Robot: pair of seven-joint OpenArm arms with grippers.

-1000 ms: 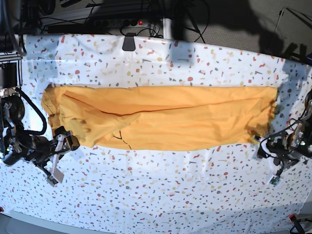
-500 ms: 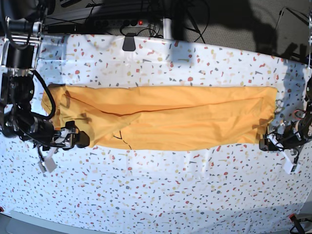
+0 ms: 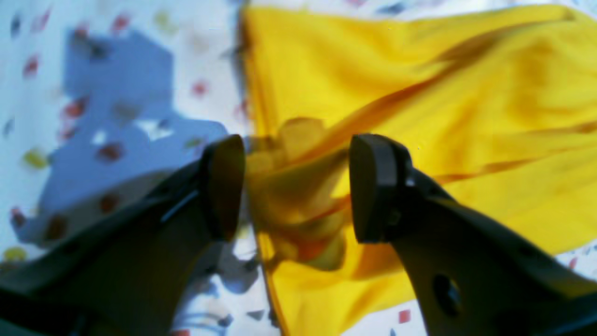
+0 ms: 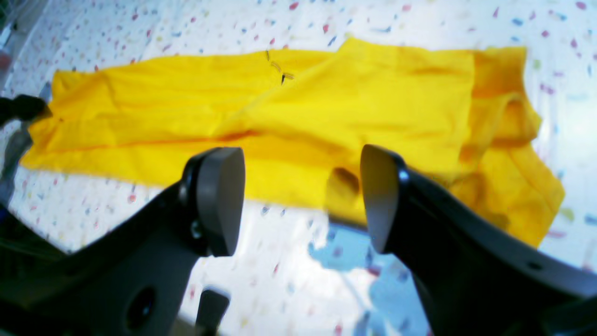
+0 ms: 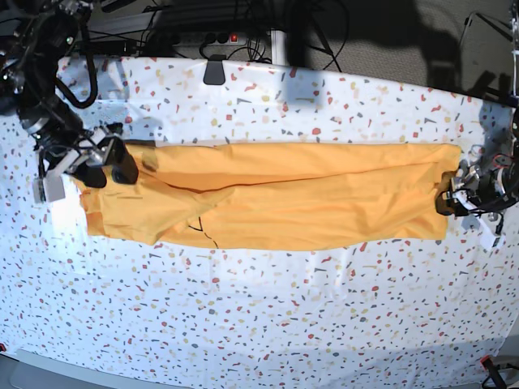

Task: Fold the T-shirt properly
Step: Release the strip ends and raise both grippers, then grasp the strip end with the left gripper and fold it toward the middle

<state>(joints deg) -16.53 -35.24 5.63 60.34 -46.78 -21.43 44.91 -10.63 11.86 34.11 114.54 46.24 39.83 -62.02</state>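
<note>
The mustard T-shirt [image 5: 308,198] lies as a long strip across the speckled tablecloth, with thin black marks [image 5: 199,227] near its front left. My left gripper [image 5: 448,203] is at the shirt's right end. In the left wrist view it [image 3: 298,186] is open, with a bunched bit of the shirt's edge [image 3: 289,200] between its fingers. My right gripper [image 5: 109,172] hovers over the shirt's left end. In the right wrist view it [image 4: 301,200] is open and empty, above the cloth beside the shirt [image 4: 326,107].
The white speckled tablecloth [image 5: 259,324] covers the table. A black clip [image 5: 214,71] sits at the far edge. Cables and a power strip [image 5: 203,36] lie behind the table. The arms' bodies stand at the left and right edges.
My right gripper has moved from the near-left corner of the shirt up to its far-left end. My left gripper has moved up onto the shirt's right edge.
</note>
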